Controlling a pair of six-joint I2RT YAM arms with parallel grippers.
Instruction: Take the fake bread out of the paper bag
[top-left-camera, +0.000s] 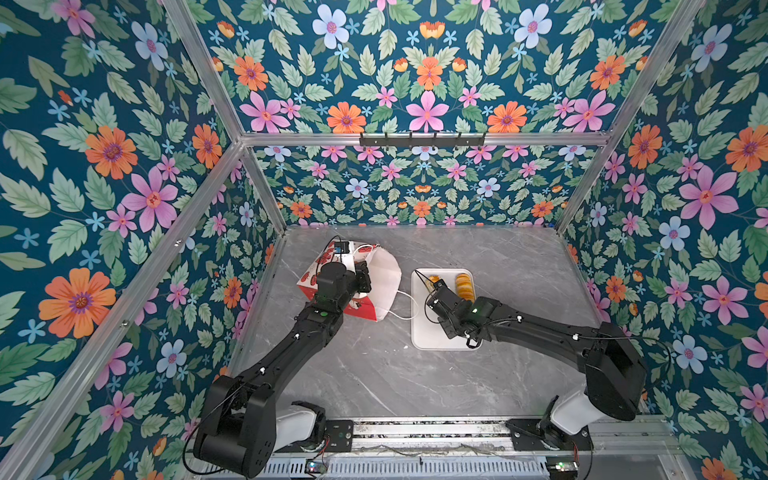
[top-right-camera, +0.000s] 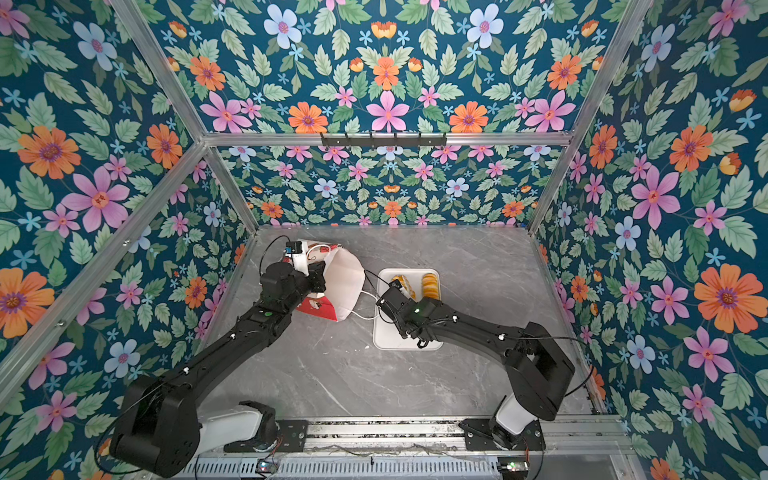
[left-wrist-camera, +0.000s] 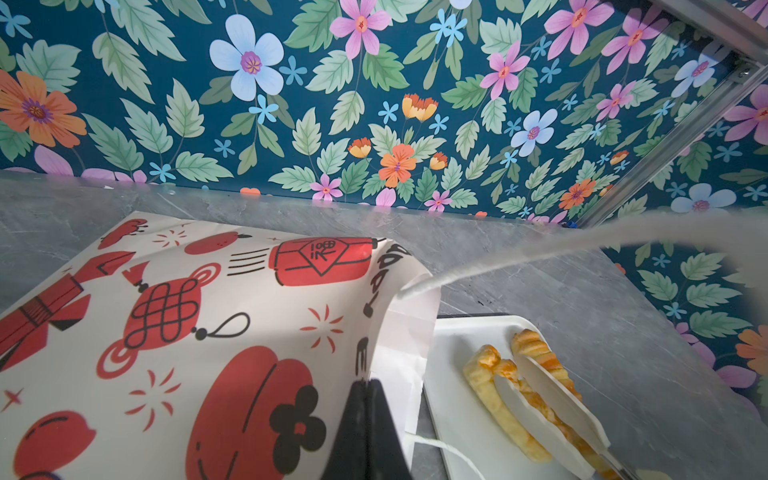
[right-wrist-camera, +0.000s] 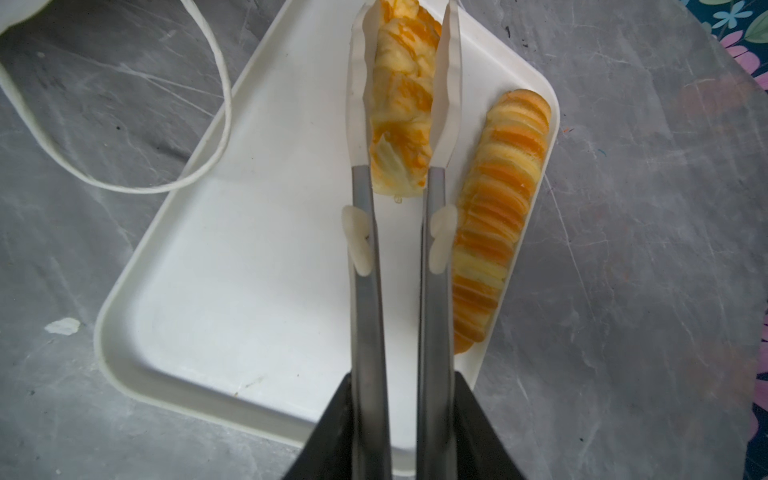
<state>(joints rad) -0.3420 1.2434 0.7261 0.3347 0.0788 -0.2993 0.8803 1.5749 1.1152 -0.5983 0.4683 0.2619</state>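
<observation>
Placing step, I judge: the right hand (right-wrist-camera: 401, 386) squeezes tongs (right-wrist-camera: 361, 249) gripping the twist (right-wrist-camera: 401, 104) at the tray (right-wrist-camera: 249, 270)'s far edge beside the ridged loaf (right-wrist-camera: 494, 216), so a gentle release comes next, while the left hand (left-wrist-camera: 368, 399), closed, pinches the paper bag (left-wrist-camera: 208, 311)'s rim.

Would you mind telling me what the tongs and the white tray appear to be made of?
The tongs: brushed grey metal arms, seemingly steel, with white matte scalloped tips, likely plastic or silicone. The tray: smooth white, rounded moulded rim, probably plastic.
</observation>
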